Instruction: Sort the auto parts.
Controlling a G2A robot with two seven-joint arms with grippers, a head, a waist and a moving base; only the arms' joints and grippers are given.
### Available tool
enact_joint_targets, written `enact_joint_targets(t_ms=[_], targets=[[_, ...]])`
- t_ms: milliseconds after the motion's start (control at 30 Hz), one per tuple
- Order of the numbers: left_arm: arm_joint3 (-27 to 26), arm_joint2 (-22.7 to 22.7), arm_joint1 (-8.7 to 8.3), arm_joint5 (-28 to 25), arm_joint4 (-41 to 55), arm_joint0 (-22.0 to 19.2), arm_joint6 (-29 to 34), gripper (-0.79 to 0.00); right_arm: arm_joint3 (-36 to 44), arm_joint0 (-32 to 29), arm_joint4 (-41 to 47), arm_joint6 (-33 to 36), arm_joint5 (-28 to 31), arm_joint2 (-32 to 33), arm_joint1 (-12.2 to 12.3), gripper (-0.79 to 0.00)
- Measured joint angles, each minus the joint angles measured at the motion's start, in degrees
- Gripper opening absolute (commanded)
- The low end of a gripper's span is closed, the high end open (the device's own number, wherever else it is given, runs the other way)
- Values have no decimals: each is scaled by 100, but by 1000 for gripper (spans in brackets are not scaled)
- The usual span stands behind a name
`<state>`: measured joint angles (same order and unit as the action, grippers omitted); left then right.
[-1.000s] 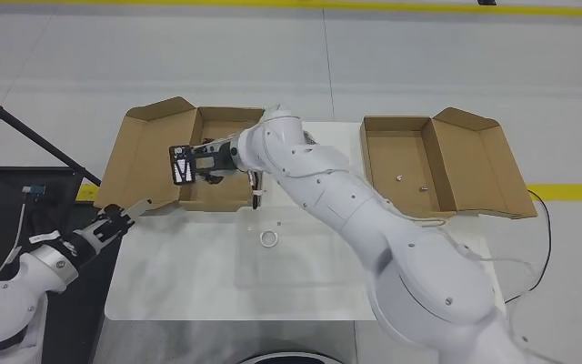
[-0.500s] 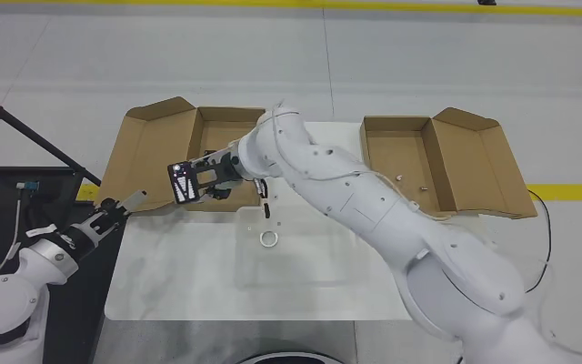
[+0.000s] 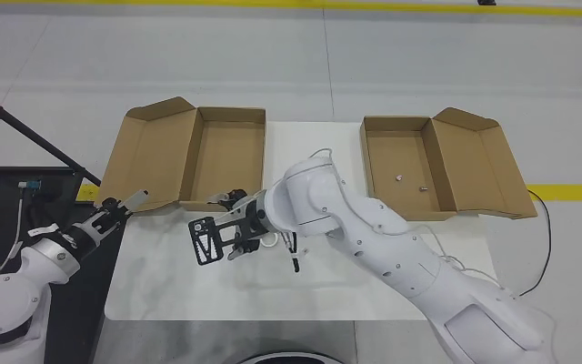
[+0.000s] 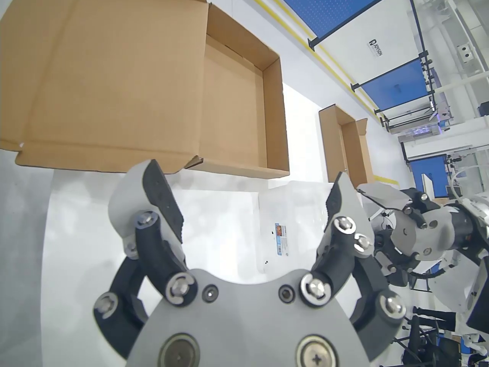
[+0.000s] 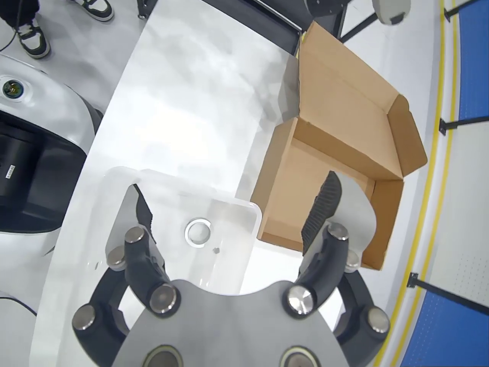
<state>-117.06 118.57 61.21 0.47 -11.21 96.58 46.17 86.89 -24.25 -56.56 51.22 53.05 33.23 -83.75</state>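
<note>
1. The right jaws are spread wide with nothing between them. They hang over a clear tray (image 5: 250,211) on the white surface (image 3: 173,273), probably opened to fit around a small part.
2. A metal ring (image 5: 197,231) lies flat in the tray, below and between the right jaws, with a small dark piece (image 5: 216,250) just beside it. The ring looks like the next part to sort.
3. An open cardboard box (image 5: 336,124) sits just beyond the right jaws with its flap folded out, so the carry would be short. A second box (image 3: 400,168), well apart from both pairs of jaws, holds small parts (image 3: 398,177).
4. The right arm (image 3: 318,196) stretches across the surface, its wrist angled down at the tray.
5. The left jaws are also open and empty. They are held off the surface's edge near the first box's flap, apparently out of the way.
</note>
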Motion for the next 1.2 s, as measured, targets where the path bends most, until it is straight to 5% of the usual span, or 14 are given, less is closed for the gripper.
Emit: enact_joint_targets(t_ms=[600, 933, 1200], targets=[[0, 0, 0, 0, 0, 0, 0, 0, -225, -42, 32, 49, -42, -68, 29, 0], [0, 0, 0, 0, 0, 0, 0, 0, -168, -65, 267, 199, -198, -103, 162, -231], [0, 0, 0, 0, 0, 0, 0, 0, -243, -2, 573, 403, -401, -335, 246, -256]])
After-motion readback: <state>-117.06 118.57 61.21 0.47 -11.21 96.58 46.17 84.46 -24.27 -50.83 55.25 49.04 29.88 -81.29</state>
